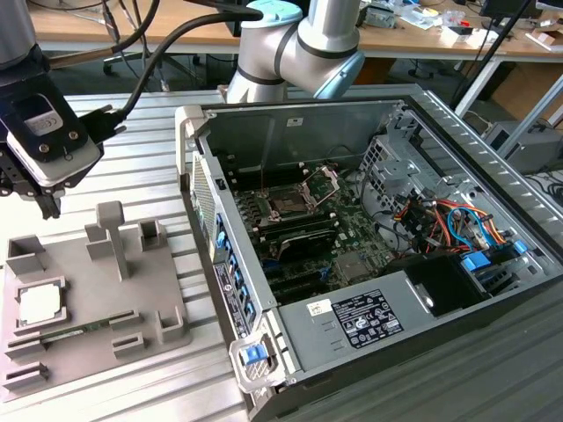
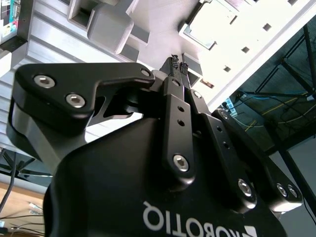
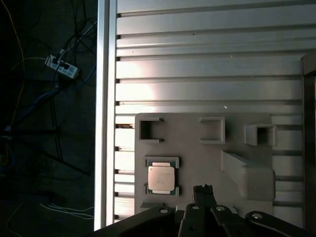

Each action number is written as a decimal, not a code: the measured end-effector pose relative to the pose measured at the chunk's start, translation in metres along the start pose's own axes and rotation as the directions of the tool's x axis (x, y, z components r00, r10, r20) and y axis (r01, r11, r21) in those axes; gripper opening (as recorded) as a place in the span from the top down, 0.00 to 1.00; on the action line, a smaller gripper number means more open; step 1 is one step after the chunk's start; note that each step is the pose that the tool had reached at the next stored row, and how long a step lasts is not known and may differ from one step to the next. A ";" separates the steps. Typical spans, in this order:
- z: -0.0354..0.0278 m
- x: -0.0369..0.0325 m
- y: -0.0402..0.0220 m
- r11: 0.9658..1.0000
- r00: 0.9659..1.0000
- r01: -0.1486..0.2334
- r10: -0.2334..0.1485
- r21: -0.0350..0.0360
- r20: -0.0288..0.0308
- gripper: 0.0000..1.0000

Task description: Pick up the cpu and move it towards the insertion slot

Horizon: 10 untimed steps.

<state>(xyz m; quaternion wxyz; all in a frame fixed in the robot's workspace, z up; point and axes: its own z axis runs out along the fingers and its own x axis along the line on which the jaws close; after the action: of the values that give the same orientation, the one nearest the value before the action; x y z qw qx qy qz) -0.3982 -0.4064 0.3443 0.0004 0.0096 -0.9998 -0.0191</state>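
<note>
Black robot gripper [image 3: 203, 189] looms closest in the first wrist view. Its fingertips are pressed together on nothing as it hovers over the tray. Large open grey metal computer case [image 1: 290, 132] sits at the exterior view's right. Flat grey plastic tray [image 1: 97, 303] lies at its left. Square, shiny-framed insertion slot [image 1: 288, 207] sits far inside the case, plate raised. Small silvery square cpu [image 1: 40, 305] rests in a tray recess, just beside the fingertips, not beneath them, and well apart from the slot.
</note>
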 end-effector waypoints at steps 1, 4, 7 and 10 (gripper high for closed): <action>0.0003 0.0000 0.0000 1.000 1.000 0.000 0.000 0.000 0.000 0.89; 0.0007 0.0001 0.0000 1.000 1.000 0.000 0.000 0.000 0.000 0.89; 0.0011 0.0002 0.0000 1.000 1.000 0.000 0.000 0.000 0.000 0.89; 0.0015 0.0004 0.0000 1.000 1.000 0.000 0.000 0.000 0.000 0.89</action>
<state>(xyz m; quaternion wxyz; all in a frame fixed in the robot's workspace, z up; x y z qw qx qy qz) -0.3986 -0.4064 0.3427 0.0004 0.0096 -0.9998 -0.0191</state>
